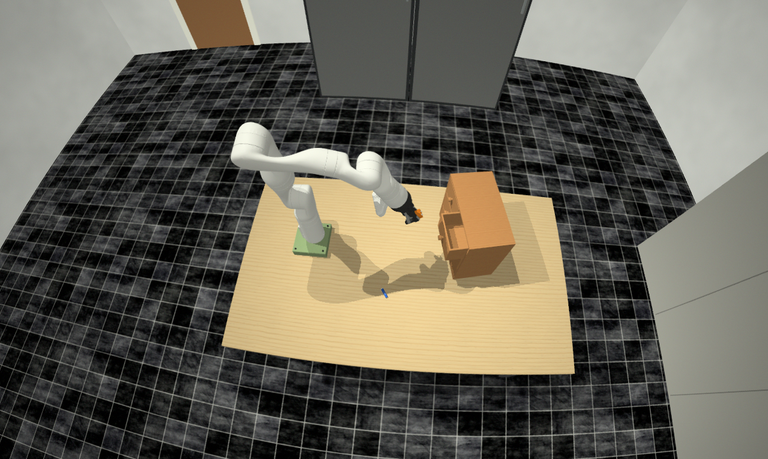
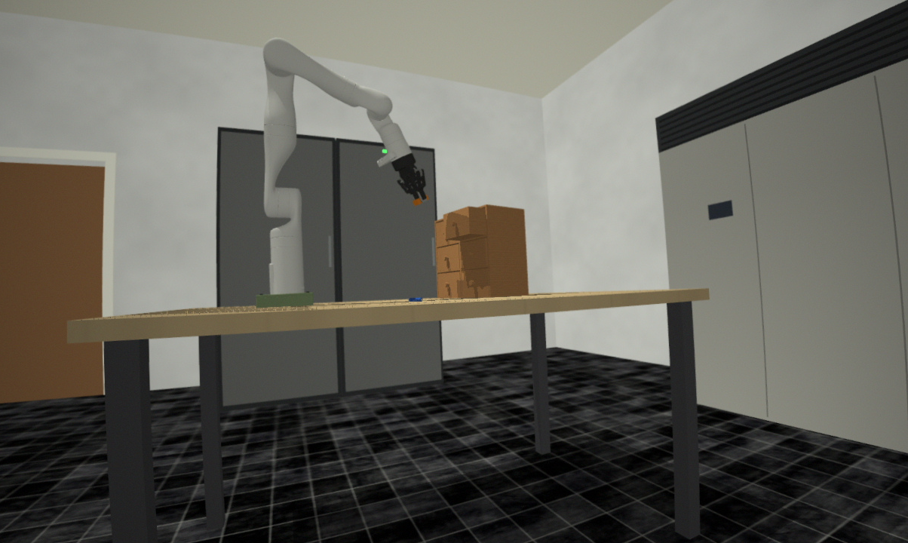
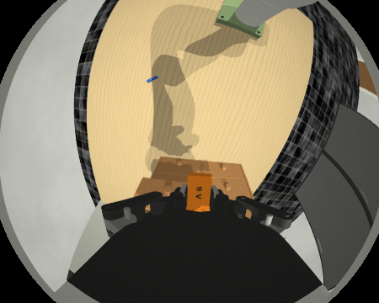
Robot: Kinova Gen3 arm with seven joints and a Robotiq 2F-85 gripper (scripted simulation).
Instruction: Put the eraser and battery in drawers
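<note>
My gripper (image 1: 413,217) (image 2: 421,196) is shut on the orange nine-volt battery (image 1: 419,213) (image 2: 416,201) (image 3: 199,191), tilted, in front of the small chest (image 1: 483,211) (image 2: 507,250) (image 3: 215,169) and a little above its top. The top row's right drawer (image 1: 458,255) (image 2: 473,221) is pulled partly out; I see nothing lying in its visible part. The middle and bottom drawers look pushed in. A small blue thing (image 1: 384,292) (image 2: 415,299) (image 3: 152,78) lies on the table; I cannot tell what it is. I see no clear eraser; the closed drawers' insides are hidden.
The wooden table (image 1: 318,331) (image 2: 376,316) (image 3: 248,114) carries the arm's green base (image 1: 301,249) (image 2: 284,299) (image 3: 236,26) at the left in the top view. The chest stands toward the table's right end there, its drawer fronts facing the arm. The arm's shadow falls across the table.
</note>
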